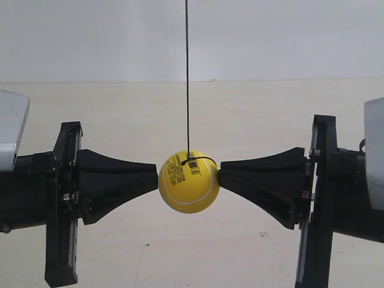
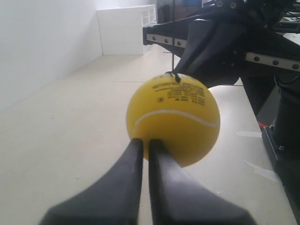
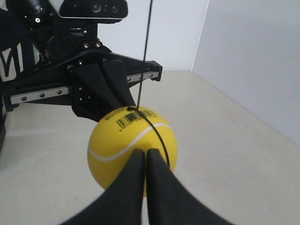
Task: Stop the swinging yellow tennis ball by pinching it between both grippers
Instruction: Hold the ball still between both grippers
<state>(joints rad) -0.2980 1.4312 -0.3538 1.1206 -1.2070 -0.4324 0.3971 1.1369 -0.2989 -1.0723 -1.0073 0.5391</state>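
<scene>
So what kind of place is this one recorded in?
Probably a bare indoor lab or test room: plain white walls, pale floor, a white shelf unit, and a ball hung on a string.

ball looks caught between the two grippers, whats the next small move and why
Probably just keep both arms steady for a moment. The left gripper and right gripper, jaws closed, each press their tips against opposite sides of the ball, and the string hangs straight above it, so pushing harder seems unneeded.
</scene>
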